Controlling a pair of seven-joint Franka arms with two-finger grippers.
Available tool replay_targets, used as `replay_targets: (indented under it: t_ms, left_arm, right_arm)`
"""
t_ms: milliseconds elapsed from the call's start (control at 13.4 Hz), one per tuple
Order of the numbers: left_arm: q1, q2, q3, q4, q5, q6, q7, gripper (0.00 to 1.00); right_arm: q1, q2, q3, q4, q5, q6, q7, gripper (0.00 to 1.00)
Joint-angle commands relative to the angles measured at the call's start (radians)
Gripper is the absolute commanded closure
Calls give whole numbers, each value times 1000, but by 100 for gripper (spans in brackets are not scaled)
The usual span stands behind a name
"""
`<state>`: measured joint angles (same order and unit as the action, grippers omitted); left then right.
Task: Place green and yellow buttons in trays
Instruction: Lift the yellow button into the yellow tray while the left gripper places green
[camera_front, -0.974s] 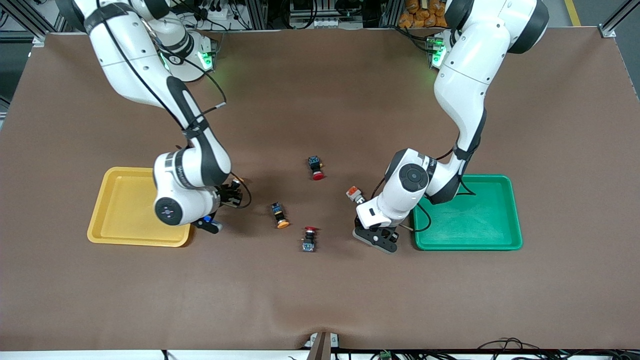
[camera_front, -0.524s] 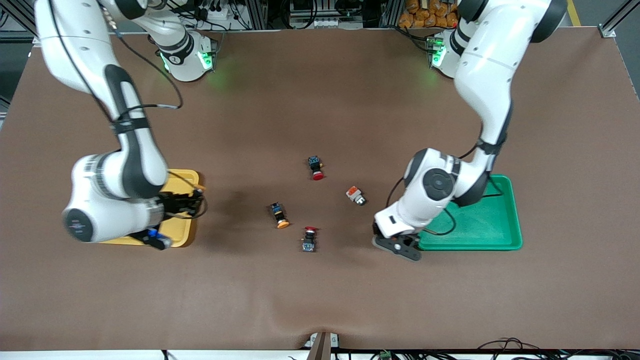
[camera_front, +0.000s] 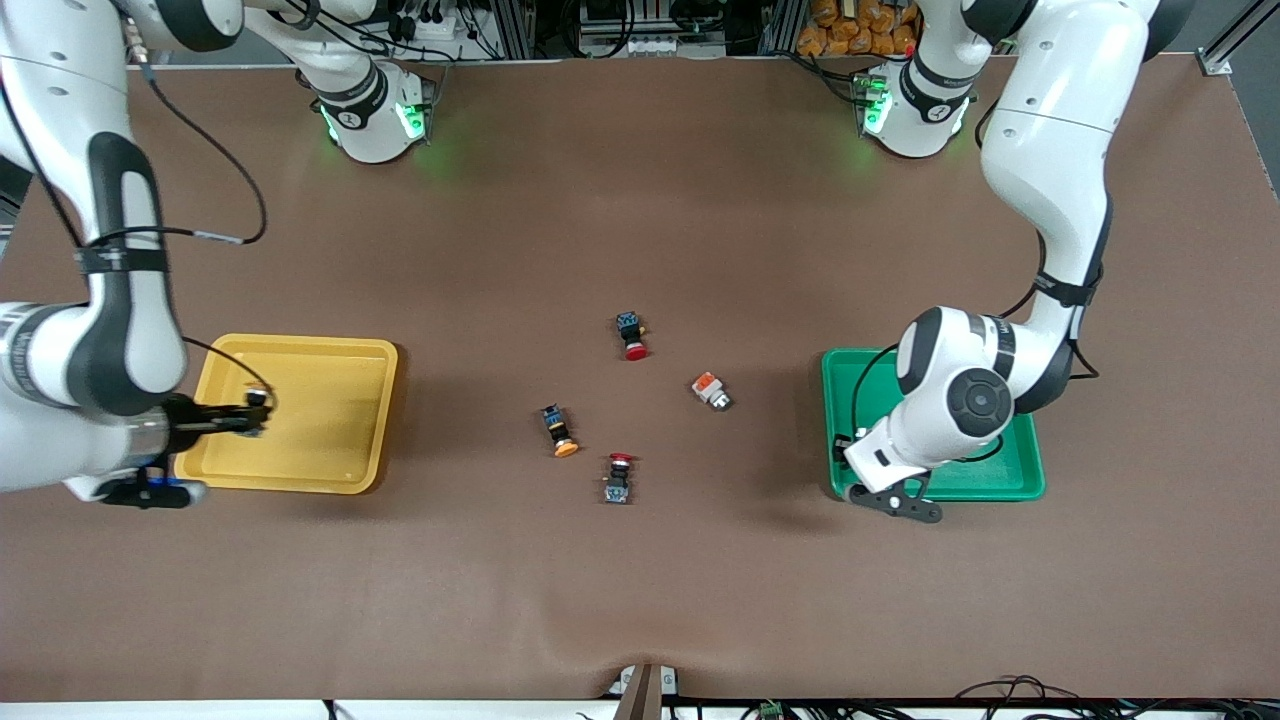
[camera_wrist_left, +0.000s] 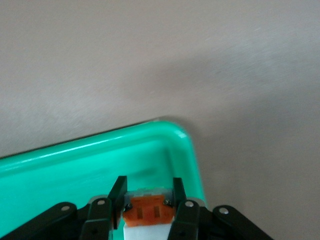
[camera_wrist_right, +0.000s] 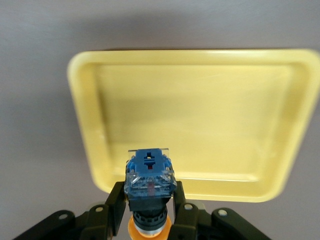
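- Left tool pinches an orange-blocked white switch over the glossy green tray.
- Right tool pinches a blue-bodied, orange-capped switch over the rounded yellow tray.

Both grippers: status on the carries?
Left gripper shut on silver-white switch, over green tray. Right gripper shut on yellow-capped switch, at yellow tray edge. Nothing blocking.

Right gripper: finger bases cut by frame edge; held switch cap mostly hidden under its blue body. Left gripper: lower part cropped; held orange-block switch only partly seen. Green tray largely covered by left arm in front view.
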<state>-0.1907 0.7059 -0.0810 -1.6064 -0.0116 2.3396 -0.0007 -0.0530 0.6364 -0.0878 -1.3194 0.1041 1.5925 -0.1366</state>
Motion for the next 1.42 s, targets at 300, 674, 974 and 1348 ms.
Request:
replay_targets:
  t_ms: [300, 674, 974, 1348]
  left_arm:
    - [39, -52, -5, -104, 4, -3, 7, 87]
    - [54, -55, -5, -121, 5, -2, 2, 0]
    - [42, -68, -10, -107, 4, -3, -18, 0]
    - [-22, -97, -16, -78, 4, -11, -183, 0]
  right_arm:
    - [-30, -52, 17, 60, -43, -20, -81, 0]
    - [-12, -70, 31, 60, -24, -40, -75, 0]
    - [93, -67, 45, 60, -3, -26, -93, 0]
    - [151, -69, 150, 63, 61, -25, -141, 0]
